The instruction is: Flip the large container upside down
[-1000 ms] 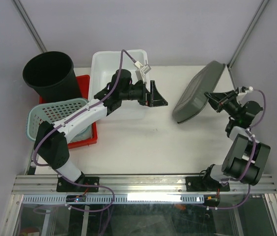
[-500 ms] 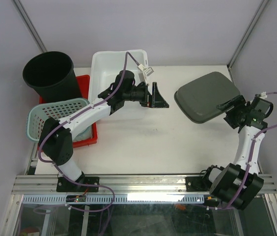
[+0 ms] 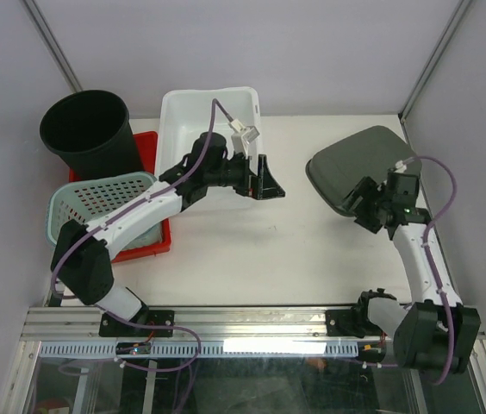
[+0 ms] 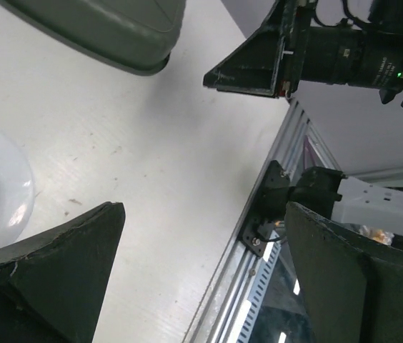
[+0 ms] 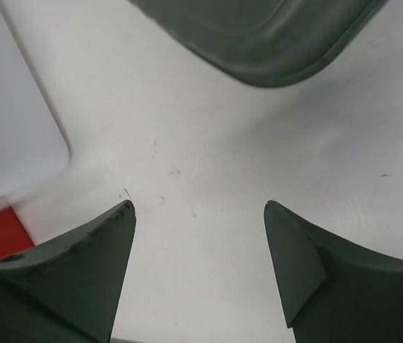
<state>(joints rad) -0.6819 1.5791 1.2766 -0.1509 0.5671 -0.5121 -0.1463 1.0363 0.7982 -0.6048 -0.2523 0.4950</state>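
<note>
Grey plastic of the large container (image 3: pixel 359 164), lying base-up at the right rear of the worktop (image 3: pixel 252 250), rim down on the white surface. No longer propped on one edge as a second ago; flat since half a second back. Looks like the flip done, to judge by the smooth rounded base showing in all three views and no opening in sight. Off it now: right gripper (image 5: pixel 198 209), drawn round to the near edge of the container, just beside it and not touching. Its fingers (image 5: pixel 80 257) apart, nothing between them but bare worktop; clamped at the container's edge a second ago, so a release. Probably only the pull-back left, with care not to nudge the container on the way out. Over by the front wall of the white tub (image 3: pixel 193 116): left gripper (image 4: pixel 205 207), well apart from the container, fingers spread wide and empty; shifted a little, no part in the turn.

Round about: pale lilac-grey walls (image 3: pixel 252 43) on three sides, metal struts (image 3: pixel 53 43) in the rear corners, an aluminium rail (image 3: pixel 252 321) along the near edge. Worktop white, matt, faintly scuffed and speckled. Along the left and rear: black bucket (image 3: pixel 85 129), white tub, teal basket (image 3: pixel 88 203) resting on the red tray (image 3: pixel 152 243).
</note>
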